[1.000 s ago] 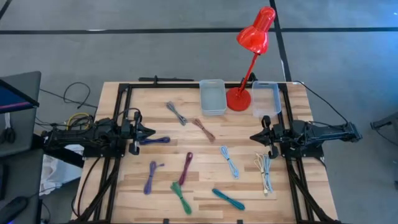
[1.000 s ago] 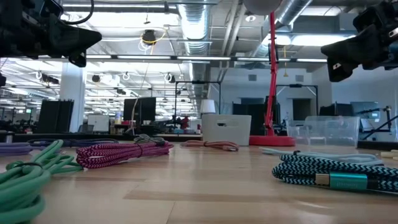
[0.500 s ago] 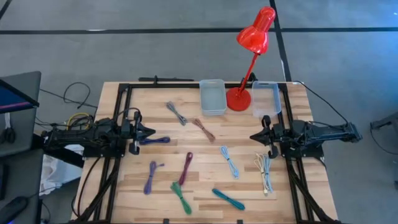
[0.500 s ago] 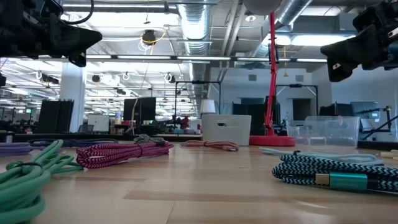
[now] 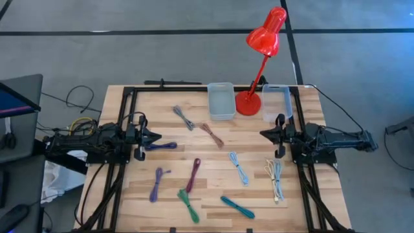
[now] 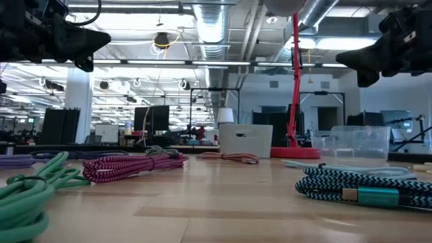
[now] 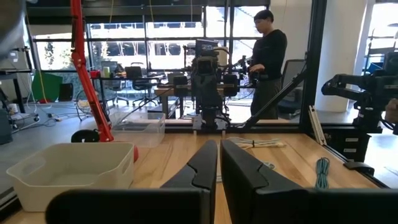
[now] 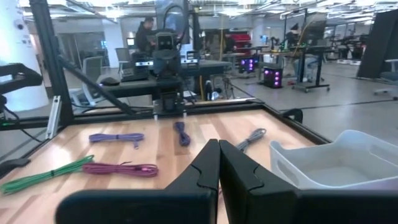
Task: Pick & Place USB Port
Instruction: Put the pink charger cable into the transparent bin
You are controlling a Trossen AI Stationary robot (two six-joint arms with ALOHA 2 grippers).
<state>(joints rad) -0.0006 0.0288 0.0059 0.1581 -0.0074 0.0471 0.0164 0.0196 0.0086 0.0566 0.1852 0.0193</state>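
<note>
Over the bench [image 5: 129, 194]: both arms hang in the air, nothing carried.
Left end effector [image 5: 157, 137]: near the left edge, fingers [image 7: 205, 163] pressed together, empty; the purple cable [image 5: 160, 146] lies just beside it on the wood.
Right end effector [image 5: 262, 134]: near the right edge, fingers [image 8: 208, 163] pressed together, empty, well above the cables in the low view.
Task items: bundled USB cables scattered on the bench. Grey cable [image 5: 184, 118] and brown cable [image 5: 212, 134] toward the far edge; magenta cable [image 5: 193, 175], violet cable [image 5: 157, 184], green cable [image 5: 188, 204] and teal cable [image 5: 237, 207] toward the near edge; light blue cable [image 5: 239, 167] mid-bench; white cable [image 5: 275, 178] near the right edge.
Likely targets: two bins at the far edge, off-white left bin [image 5: 220, 101] and clear right bin [image 5: 276, 102], flanking the base of the red lamp [image 5: 248, 102]. Both look empty.
Step in hand: judged as the start, before any pick; no cable sits in a bin.
Next move calls for: spreading the fingers, choosing a cable, coming down over its bundled middle so the loops do not splay, then closing. Which cable comes first cannot be told.
</note>
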